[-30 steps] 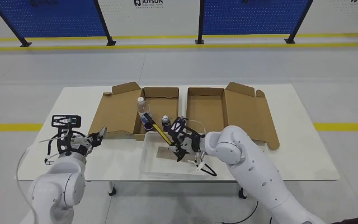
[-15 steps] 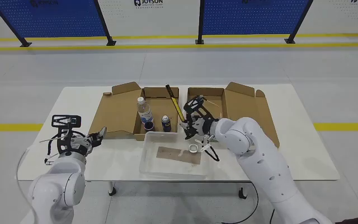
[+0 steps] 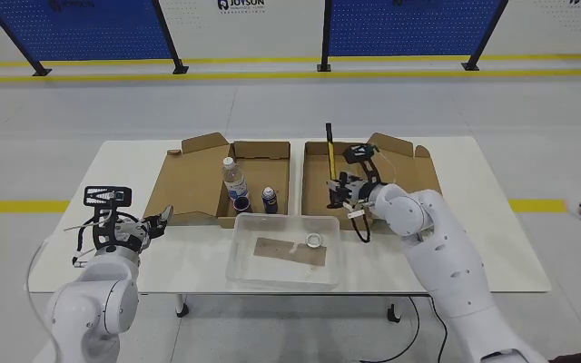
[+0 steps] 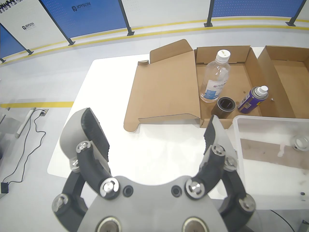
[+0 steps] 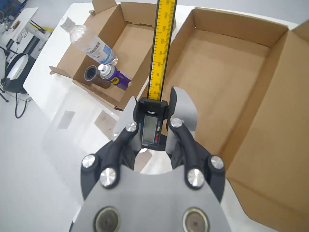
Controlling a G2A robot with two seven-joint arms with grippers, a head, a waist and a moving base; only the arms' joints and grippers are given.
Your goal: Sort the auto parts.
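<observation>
- On the white table (image 3: 472, 254), two open cardboard boxes sit side by side toward the far edge, with a clear tray (image 3: 238, 254) just in front of them.
- Left box (image 3: 195, 181) holds three sorted items, close together: an upright water bottle (image 3: 234, 178), a blue spray can (image 3: 269, 199) and a short black cylinder (image 3: 241, 204).
- Right box (image 3: 399, 186) has a bare floor; nothing has been placed there yet.
- Left gripper (image 4: 150, 115) hovers over the table's left front, well apart from the boxes, jaws spread wide and holding nothing.
- Right gripper (image 5: 152, 107) is clamped tight on the display head of a yellow caliper (image 3: 329, 150), holding it in the air over the right box's near corner.
- Caliper's long beam points away, above the right box's floor and far wall; that wall could catch it on the way down.
- One small metal ring (image 3: 313, 240) lies in the tray on a brown sheet (image 3: 289, 251), apparently the last item left to sort.
</observation>
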